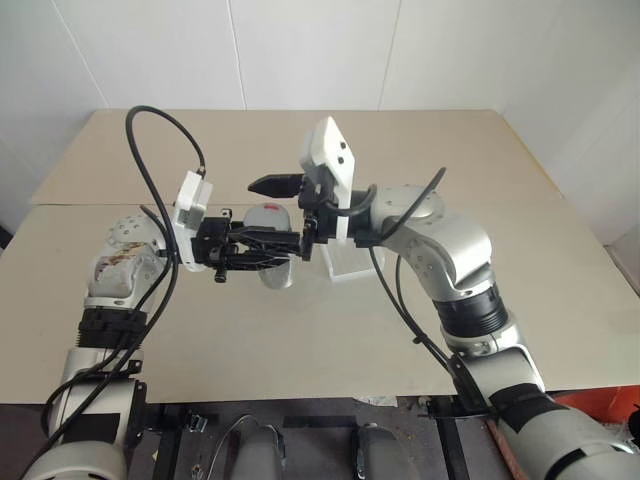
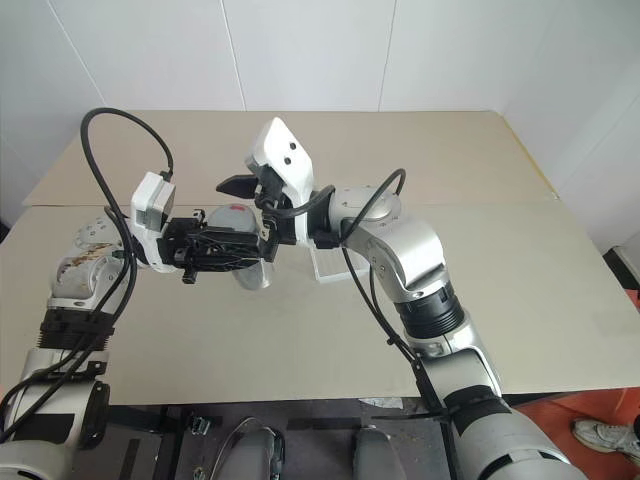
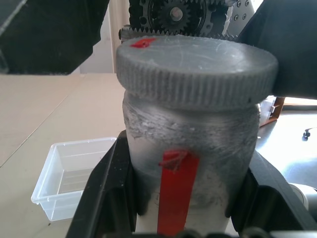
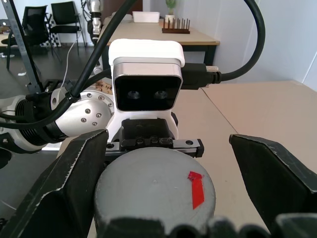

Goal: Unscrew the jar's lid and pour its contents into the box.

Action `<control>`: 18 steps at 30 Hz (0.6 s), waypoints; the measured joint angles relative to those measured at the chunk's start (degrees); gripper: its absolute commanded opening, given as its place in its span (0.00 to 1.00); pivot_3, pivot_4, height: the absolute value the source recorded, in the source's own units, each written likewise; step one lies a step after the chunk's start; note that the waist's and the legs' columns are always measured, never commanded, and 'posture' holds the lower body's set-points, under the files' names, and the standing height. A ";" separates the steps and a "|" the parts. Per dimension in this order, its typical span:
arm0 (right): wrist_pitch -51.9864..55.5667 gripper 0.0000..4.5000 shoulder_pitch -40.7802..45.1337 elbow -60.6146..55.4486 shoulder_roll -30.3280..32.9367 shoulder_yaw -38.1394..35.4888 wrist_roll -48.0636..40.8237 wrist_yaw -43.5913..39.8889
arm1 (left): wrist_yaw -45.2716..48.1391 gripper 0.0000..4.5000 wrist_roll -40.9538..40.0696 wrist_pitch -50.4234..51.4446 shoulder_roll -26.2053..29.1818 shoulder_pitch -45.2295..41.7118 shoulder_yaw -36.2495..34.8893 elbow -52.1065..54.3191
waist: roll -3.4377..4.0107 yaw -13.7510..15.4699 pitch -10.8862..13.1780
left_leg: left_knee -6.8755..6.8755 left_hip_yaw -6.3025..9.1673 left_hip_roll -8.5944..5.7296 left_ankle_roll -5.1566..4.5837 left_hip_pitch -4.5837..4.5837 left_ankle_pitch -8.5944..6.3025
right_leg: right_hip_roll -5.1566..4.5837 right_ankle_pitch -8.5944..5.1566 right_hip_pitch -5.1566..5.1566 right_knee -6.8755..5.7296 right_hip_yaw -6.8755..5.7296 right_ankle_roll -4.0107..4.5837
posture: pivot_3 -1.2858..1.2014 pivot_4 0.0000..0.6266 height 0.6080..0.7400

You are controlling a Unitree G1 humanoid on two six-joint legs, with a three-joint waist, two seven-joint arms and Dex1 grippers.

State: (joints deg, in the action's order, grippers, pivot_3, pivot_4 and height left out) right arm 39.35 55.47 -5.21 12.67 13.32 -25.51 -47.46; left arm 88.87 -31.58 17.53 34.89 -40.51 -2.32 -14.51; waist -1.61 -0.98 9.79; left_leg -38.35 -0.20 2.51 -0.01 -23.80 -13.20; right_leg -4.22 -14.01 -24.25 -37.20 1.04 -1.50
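small silvery-grey cylindrical jar with red vertical stripe [image 3: 190,163] held above beige tabletop [image 1: 300,340], pinched low on body by left gripper [image 3: 190,208], fingers [image 3: 106,193] pressed to either side. round flat ribbed grey lid with red mark [image 4: 154,184] seated on jar, not yet unscrewed. right gripper [image 4: 163,173] straddles lid, fingers [image 4: 74,173] spread wide, clear of rim. shallow translucent white plastic box [image 3: 69,176] on tabletop just beside jar, looks empty. contents unseen. progress: jar lifted; unscrewing and pouring left. count: one jar, one lid, one box, two grippers.
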 measured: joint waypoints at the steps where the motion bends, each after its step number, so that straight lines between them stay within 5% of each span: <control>1: 0.00 0.99 0.05 0.16 0.01 -0.01 -0.01 -0.07 | -0.01 0.43 0.00 0.00 0.07 0.00 0.00 0.00 | 0.00 0.00 0.00 | 0.00 0.00 0.00 0.00 0.00 0.00 | 0.00 0.00 0.00 0.00 0.00 0.00 | 0.52 0.24 1.00; 18: 0.00 0.99 -2.99 -2.75 5.66 -1.28 -1.86 -2.53 | -0.45 0.43 0.03 0.09 1.36 0.39 0.00 0.00 | 0.00 0.05 0.00 | 0.00 0.00 0.00 0.00 0.00 0.00 | 0.00 0.00 0.00 0.00 0.00 0.00 | 0.52 0.24 1.00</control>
State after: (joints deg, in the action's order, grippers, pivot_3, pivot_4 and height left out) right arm 39.35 52.48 -7.96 18.33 12.04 -27.37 -49.98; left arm 88.43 -31.56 17.62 36.25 -40.12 -2.33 -14.51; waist -1.61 -0.93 9.79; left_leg -38.35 -0.20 2.51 -0.01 -23.80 -13.20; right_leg -4.22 -14.01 -24.25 -37.20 1.04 -1.50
